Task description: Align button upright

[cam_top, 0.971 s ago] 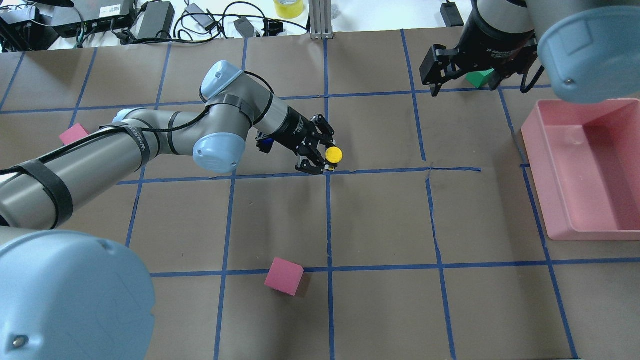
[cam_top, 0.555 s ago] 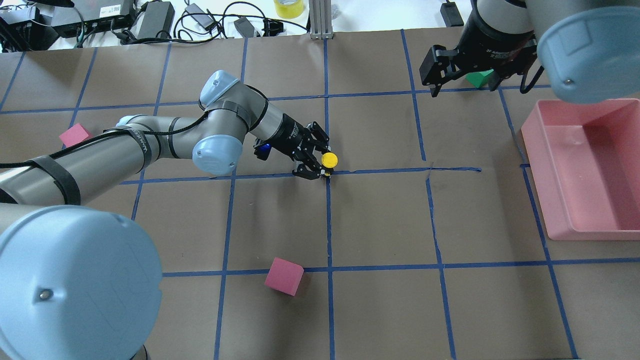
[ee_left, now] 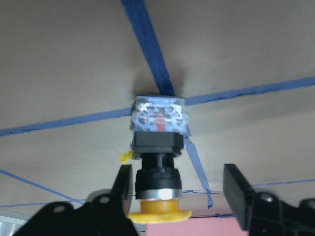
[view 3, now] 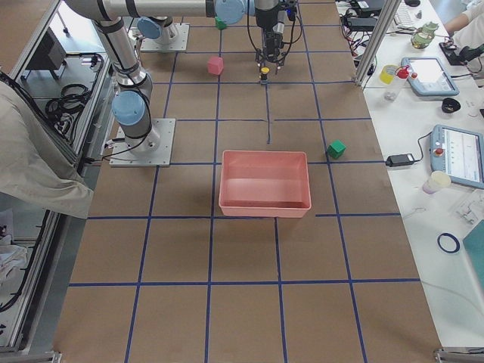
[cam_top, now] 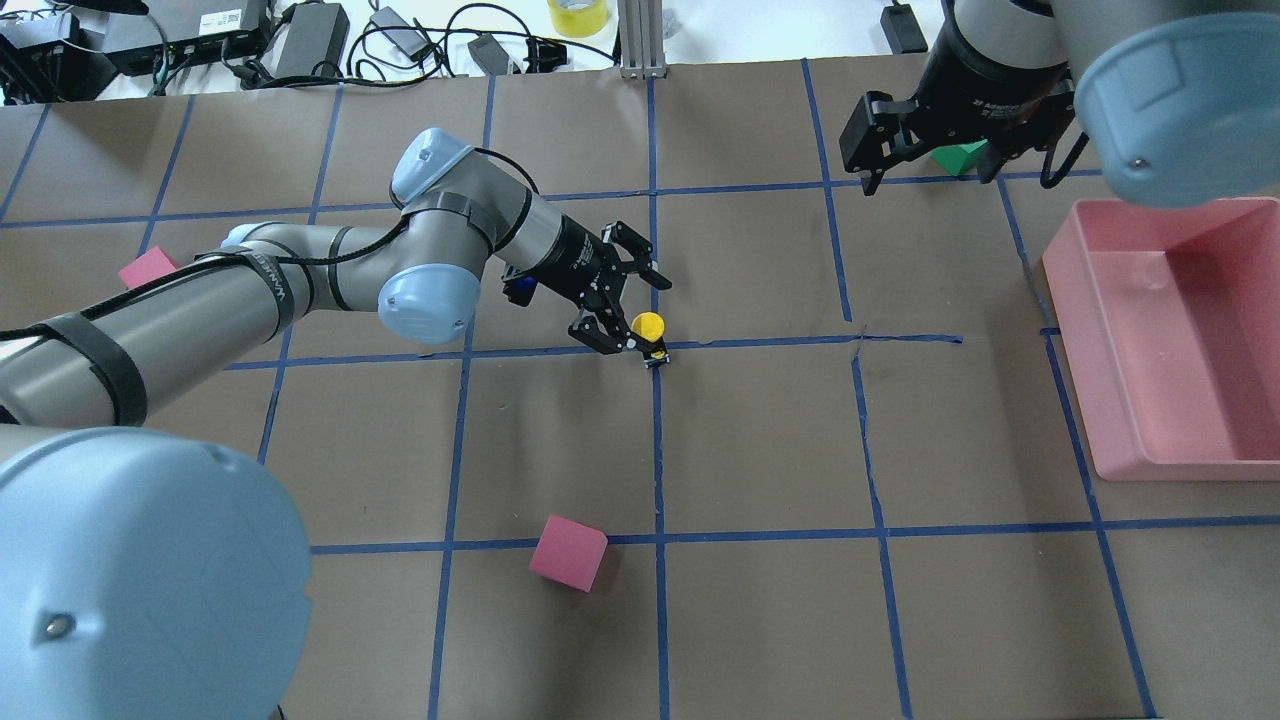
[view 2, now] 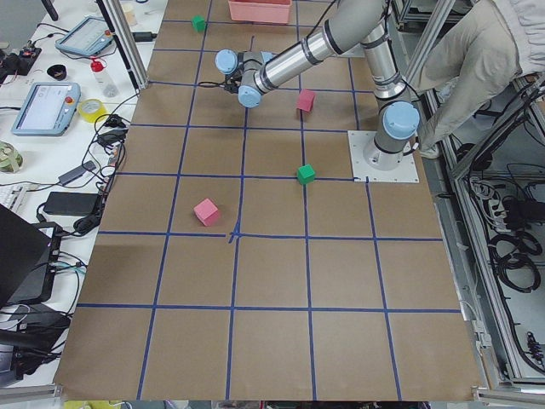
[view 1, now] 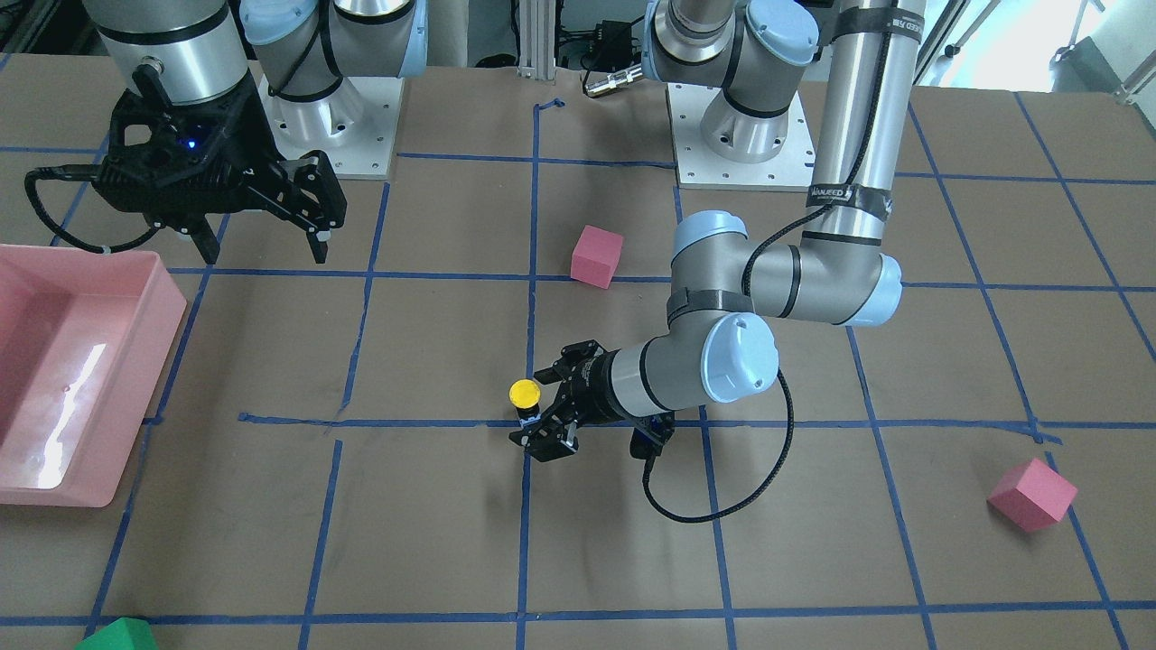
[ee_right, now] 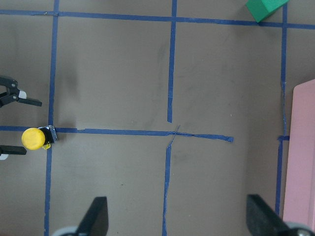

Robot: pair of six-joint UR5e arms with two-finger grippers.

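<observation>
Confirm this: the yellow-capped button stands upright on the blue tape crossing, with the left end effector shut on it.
No: the left end effector is open, jaws spread wider than the button, as the left wrist view shows. It does stand upright on the blue tape crossing.

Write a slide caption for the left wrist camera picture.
Button standing on a blue tape crossing, between the left gripper's open fingers.

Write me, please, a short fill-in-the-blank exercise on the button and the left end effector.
The button has a cap coloured ___.
It stands on a crossing of ___ tape lines.
The left end effector, with one finger on either side of the button, is ___.
The pink tray lies on the robot's ___ side.
Missing words: yellow; blue; open; right.
</observation>
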